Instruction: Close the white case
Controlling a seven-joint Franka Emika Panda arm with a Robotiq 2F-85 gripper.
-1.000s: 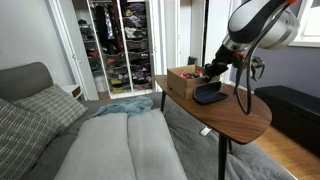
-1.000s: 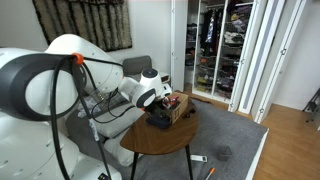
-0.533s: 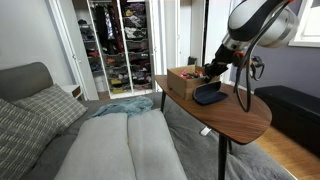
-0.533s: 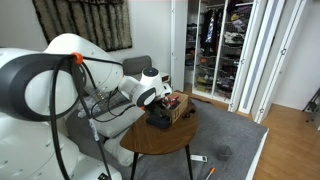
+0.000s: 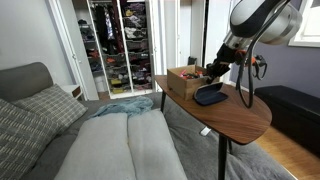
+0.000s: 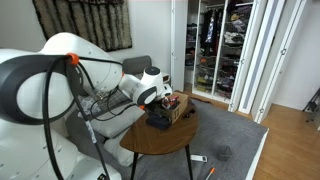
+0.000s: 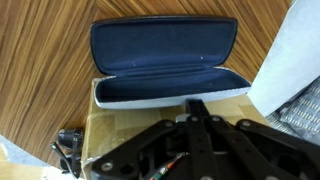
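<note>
Not much changed in the last second: the arm nudged over a hair in both exterior views and that's it. The gripper (image 5: 212, 71) sits above the edge of the brown box (image 5: 180, 82), and the white case (image 7: 165, 60) lies wide open on the wooden table (image 5: 245, 118) just beside the box, dark lining facing up. In the wrist view I only see dark linkage at the bottom, but the fingers are pinched together. The case isn't closed yet. My guess is I'm lining up to get under the far half and flip it over.
</note>
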